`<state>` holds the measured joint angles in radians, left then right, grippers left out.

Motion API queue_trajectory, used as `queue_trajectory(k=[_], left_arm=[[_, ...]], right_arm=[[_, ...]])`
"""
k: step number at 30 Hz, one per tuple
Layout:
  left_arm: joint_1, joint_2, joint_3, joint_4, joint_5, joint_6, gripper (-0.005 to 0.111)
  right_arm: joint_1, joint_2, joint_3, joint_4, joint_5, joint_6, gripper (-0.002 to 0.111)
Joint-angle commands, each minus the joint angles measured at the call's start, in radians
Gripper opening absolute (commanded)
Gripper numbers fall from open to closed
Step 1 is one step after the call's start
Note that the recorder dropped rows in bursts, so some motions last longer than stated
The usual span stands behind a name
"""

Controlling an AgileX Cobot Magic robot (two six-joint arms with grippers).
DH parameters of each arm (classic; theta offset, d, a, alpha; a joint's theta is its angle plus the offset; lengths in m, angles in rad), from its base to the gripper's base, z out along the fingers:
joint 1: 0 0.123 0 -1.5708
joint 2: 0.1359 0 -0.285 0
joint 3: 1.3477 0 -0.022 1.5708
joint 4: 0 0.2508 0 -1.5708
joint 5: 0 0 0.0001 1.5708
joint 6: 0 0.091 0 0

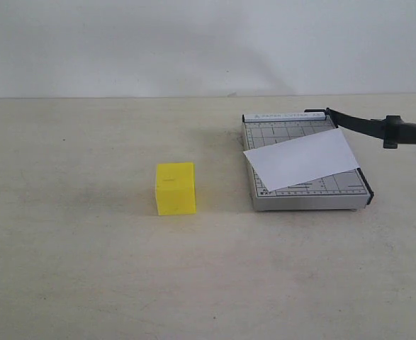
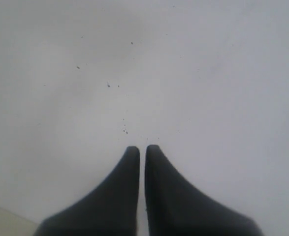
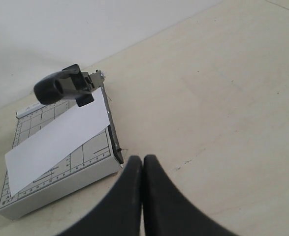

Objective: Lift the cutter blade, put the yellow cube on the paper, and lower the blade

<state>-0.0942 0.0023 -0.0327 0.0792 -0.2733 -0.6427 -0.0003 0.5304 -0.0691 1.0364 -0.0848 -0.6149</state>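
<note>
The yellow cube [image 1: 175,188] rests on the table, left of the grey gridded board [image 1: 312,195]. The white paper [image 1: 301,159] lies askew across that board. The cutter blade [image 1: 378,127] is lifted off the board, its thick black handle [image 3: 60,87] up in the air. No arm shows in the exterior view. My right gripper [image 3: 143,158] is shut and empty, hovering over the table beside the board's near corner [image 3: 115,164], with the paper [image 3: 55,140] beyond. My left gripper [image 2: 142,147] is shut and empty, facing a plain white surface.
The beige tabletop [image 1: 80,269] stretches wide around the cube and board. A white wall [image 1: 193,42] runs along the back edge of the table.
</note>
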Motion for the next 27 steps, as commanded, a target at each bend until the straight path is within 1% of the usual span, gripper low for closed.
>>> queue_trajectory(k=[1,5,6,7,9,11,12,13,14,16,17,18,19,21,24,25,27], left_arm=[[0.003,-0.002,-0.004,-0.008,0.019,-0.012,0.004],[0.003,-0.002,-0.006,0.003,-0.008,-0.012,0.004],[0.003,-0.002,-0.012,0.052,-0.023,-0.029,0.004],[0.003,-0.002,-0.034,0.135,-0.025,-0.067,0.004],[0.003,0.044,-0.099,0.349,-0.010,-0.206,0.004],[0.003,0.181,-0.186,0.662,-0.028,-0.439,0.004],[0.003,0.270,-0.232,0.795,-0.064,-0.533,0.004],[0.003,0.367,-0.282,0.944,-0.130,-0.635,0.004],[0.003,0.469,-0.336,1.063,-0.208,-0.712,0.004],[0.003,0.652,-0.432,1.209,-0.360,-0.790,0.004],[0.003,0.749,-0.482,1.244,-0.411,-0.798,0.004],[-0.001,0.822,-0.518,1.254,-0.436,-0.798,0.004],[-0.015,0.929,-0.568,1.256,-0.447,-0.777,0.004],[-0.055,1.077,-0.632,1.256,-0.452,-0.733,0.004],[-0.154,1.277,-0.710,1.256,-0.457,-0.670,0.004],[-0.201,1.354,-0.738,1.253,-0.448,-0.644,0.004],[-0.264,1.447,-0.773,1.215,-0.409,-0.580,0.004]], right_arm=[[0.000,-0.010,0.003,0.000,-0.009,0.004,0.000],[0.000,-0.010,0.003,0.000,-0.009,0.004,0.000],[0.000,-0.010,0.003,0.000,-0.009,0.004,0.000],[0.000,-0.010,0.003,0.000,-0.009,0.004,0.000],[0.000,-0.010,0.003,0.000,-0.009,0.004,0.000],[0.000,-0.010,0.003,0.000,-0.009,0.004,0.000],[0.000,-0.010,0.003,0.000,-0.009,0.004,0.000],[0.000,-0.010,0.003,0.000,-0.009,0.004,0.000],[0.000,-0.010,0.003,0.000,-0.009,0.004,0.000],[0.000,-0.010,0.003,0.000,-0.009,0.004,0.000],[0.000,-0.010,0.003,0.000,-0.009,0.004,0.000],[0.000,-0.010,0.003,0.000,-0.009,0.004,0.000],[0.000,-0.010,0.003,0.000,-0.009,0.004,0.000],[0.000,-0.010,0.003,0.000,-0.009,0.004,0.000],[0.000,-0.010,0.003,0.000,-0.009,0.004,0.000],[0.000,-0.010,0.003,0.000,-0.009,0.004,0.000],[0.000,-0.010,0.003,0.000,-0.009,0.004,0.000]])
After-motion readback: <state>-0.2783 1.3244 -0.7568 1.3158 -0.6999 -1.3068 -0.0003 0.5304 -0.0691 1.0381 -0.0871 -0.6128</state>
